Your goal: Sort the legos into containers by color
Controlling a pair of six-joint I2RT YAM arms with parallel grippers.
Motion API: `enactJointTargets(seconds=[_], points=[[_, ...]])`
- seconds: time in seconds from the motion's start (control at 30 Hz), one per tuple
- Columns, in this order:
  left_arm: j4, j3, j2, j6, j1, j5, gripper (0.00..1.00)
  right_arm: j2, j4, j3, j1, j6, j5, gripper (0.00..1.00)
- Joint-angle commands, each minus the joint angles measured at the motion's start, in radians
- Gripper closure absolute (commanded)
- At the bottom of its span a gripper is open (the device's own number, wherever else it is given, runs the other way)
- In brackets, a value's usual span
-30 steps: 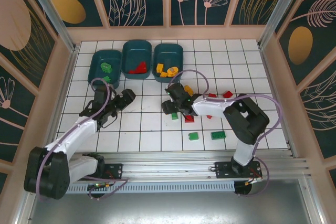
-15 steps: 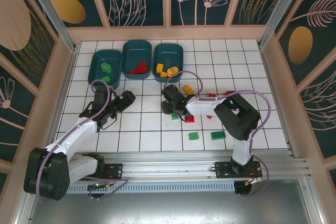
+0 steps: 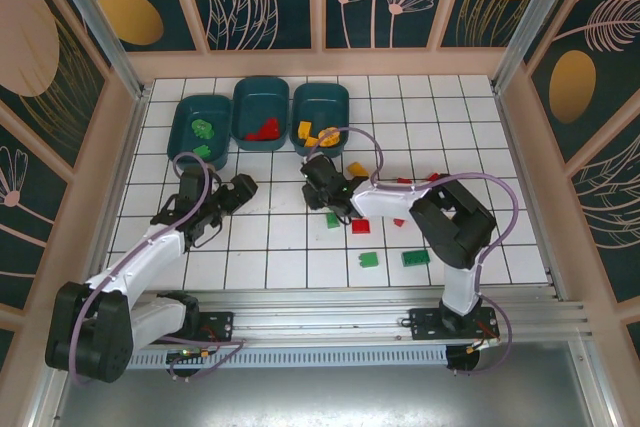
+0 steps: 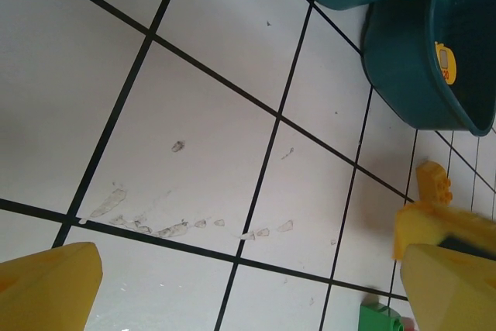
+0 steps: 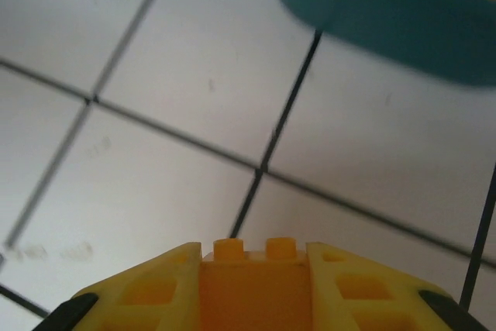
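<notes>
- Between the closed fingers of the right gripper (image 3: 316,173) sat a yellow-orange lego brick (image 5: 249,284), just short of the bin holding yellow pieces (image 5: 387,29).
- Step judged: delivering that brick; the next move needed a short reach over the rim, then release.
- Left gripper (image 3: 238,187) hovered wide open and empty above the white tiles (image 4: 217,153).

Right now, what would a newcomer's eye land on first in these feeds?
The right end effector, clamped on a yellow-orange lego brick just short of the right-hand teal bin. Next, the three bins in a row at the far left of the table, holding green, red and yellow-orange pieces from left to right. Loose red and green legos lie scattered mid-table by the right arm.
</notes>
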Motion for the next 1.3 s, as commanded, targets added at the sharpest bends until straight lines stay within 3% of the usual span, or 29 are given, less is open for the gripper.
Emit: enactJointTargets(seconds=[0.0, 0.13, 0.33, 0.5, 0.63, 0.73, 0.93, 1.13, 1.27], points=[[0.059, -0.068, -0.018, -0.048, 0.007, 0.052, 0.01, -0.001, 0.043, 0.122, -0.059, -0.031, 0.011, 0.70], [0.216, -0.174, -0.026, -0.110, -0.003, 0.139, 0.02, 0.138, 0.007, 0.301, -0.145, -0.039, -0.052, 0.68], [0.199, -0.181, -0.040, -0.080, -0.038, 0.131, 0.01, 0.389, -0.167, 0.676, -0.236, -0.067, -0.113, 0.66], [0.206, -0.172, -0.030, -0.070, -0.052, 0.137, 0.01, 0.495, -0.248, 0.842, -0.268, -0.043, -0.129, 0.66], [0.174, -0.138, -0.001, -0.046, -0.072, 0.116, 0.01, 0.521, -0.296, 0.896, -0.275, -0.051, -0.143, 0.53], [0.117, -0.084, 0.019, -0.014, -0.138, 0.050, 0.01, 0.463, -0.257, 0.838, -0.273, -0.051, -0.149, 0.43], [0.063, 0.062, 0.144, -0.036, -0.303, -0.056, 0.01, 0.268, -0.156, 0.646, -0.267, -0.045, -0.118, 0.40], [0.061, 0.242, 0.345, -0.140, -0.507, -0.116, 0.07, -0.036, -0.011, 0.195, -0.288, 0.010, 0.005, 0.38], [0.025, 0.373, 0.514, -0.180, -0.610, -0.150, 0.13, -0.220, 0.045, -0.100, -0.358, 0.079, -0.002, 0.38]])
